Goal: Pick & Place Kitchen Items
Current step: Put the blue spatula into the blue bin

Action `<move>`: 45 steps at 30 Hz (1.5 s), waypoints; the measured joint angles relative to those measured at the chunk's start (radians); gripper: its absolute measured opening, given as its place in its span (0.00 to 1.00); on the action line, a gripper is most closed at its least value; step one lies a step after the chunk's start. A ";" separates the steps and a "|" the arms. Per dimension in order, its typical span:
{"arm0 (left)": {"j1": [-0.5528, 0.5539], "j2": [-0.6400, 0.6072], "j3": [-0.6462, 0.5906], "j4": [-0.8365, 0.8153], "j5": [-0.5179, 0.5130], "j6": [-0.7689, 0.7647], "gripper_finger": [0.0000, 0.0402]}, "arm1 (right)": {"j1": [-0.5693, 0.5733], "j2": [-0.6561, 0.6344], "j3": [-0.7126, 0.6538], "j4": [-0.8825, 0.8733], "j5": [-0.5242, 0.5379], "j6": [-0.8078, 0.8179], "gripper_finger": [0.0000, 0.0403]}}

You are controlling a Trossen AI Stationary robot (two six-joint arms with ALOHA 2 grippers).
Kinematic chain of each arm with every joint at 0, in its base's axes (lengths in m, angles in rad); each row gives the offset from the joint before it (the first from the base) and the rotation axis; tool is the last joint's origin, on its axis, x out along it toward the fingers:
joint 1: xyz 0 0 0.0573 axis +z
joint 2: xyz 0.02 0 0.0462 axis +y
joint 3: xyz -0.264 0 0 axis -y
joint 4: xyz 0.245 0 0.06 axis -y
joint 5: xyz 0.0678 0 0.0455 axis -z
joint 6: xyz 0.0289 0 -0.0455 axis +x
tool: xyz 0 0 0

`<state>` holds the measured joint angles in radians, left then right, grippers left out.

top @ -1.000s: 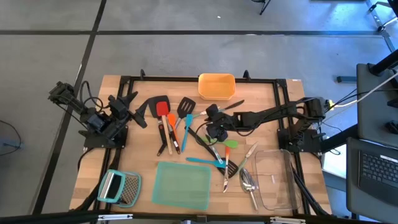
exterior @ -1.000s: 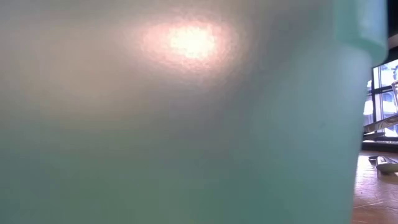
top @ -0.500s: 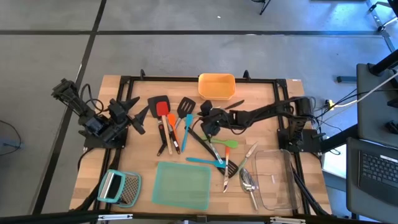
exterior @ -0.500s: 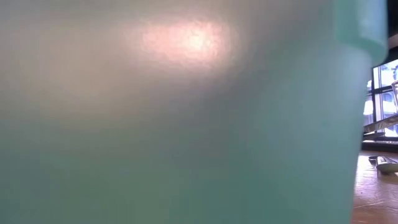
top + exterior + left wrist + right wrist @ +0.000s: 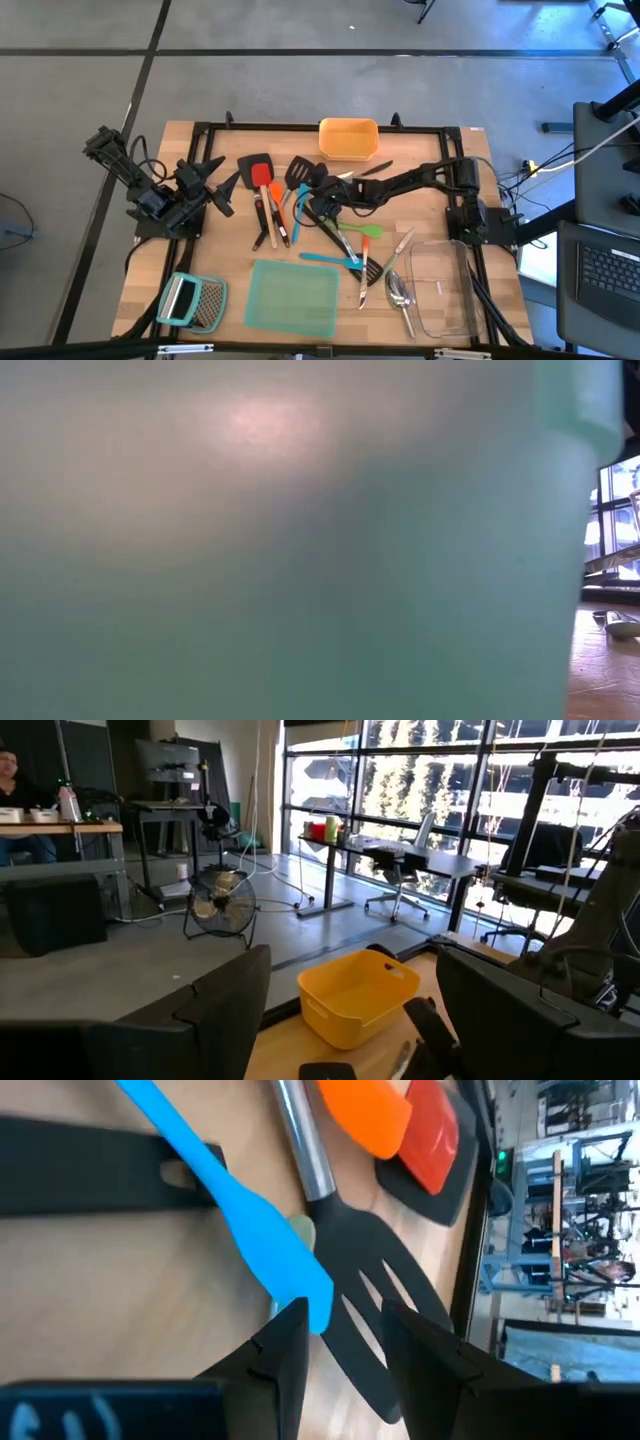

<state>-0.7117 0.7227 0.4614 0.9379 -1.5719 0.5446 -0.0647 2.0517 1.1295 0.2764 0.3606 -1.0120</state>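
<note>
Loose utensils lie on the table's middle: a black turner [image 5: 254, 164], a red one [image 5: 262, 176], an orange one [image 5: 275, 192], a black slotted turner [image 5: 299, 175], a blue spatula [image 5: 300, 212], a green spatula [image 5: 366, 230] and silver spoons [image 5: 399, 290]. My right gripper [image 5: 308, 195] is open and reaches in from the table's right. In the right wrist view its fingertips [image 5: 345, 1342] stand just over the blue spatula's head [image 5: 292, 1272] and the slotted turner's head [image 5: 372, 1305]. My left gripper [image 5: 216, 183] is open and empty at the table's left, also shown in its wrist view [image 5: 350, 1020].
An orange container [image 5: 348, 138] stands at the far edge and also shows in the left wrist view [image 5: 355, 995]. A teal container [image 5: 293, 296] stands at the near edge and fills the low view [image 5: 280, 560]. A clear container [image 5: 440, 288] is near right, a grater [image 5: 192, 301] near left.
My right gripper has gone toward the table's left, from over the green spatula's area to the heads of the blue spatula and the black slotted turner. The utensils lie as before.
</note>
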 joint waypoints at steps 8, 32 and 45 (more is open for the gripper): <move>-0.001 0.003 0.000 -0.021 0.000 -0.002 0.70 | 0.001 0.026 0.026 -0.127 0.013 -0.014 0.32; 0.000 0.002 0.000 -0.031 0.001 -0.038 0.70 | 0.008 0.036 0.024 -0.019 -0.074 -0.107 0.32; 0.000 0.002 0.000 -0.029 0.002 -0.038 0.70 | 0.004 0.036 0.024 0.005 -0.088 -0.130 0.32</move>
<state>-0.7116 0.7246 0.4610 0.9084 -1.5696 0.5062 -0.0605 2.0876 1.1538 0.2813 0.2726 -1.1416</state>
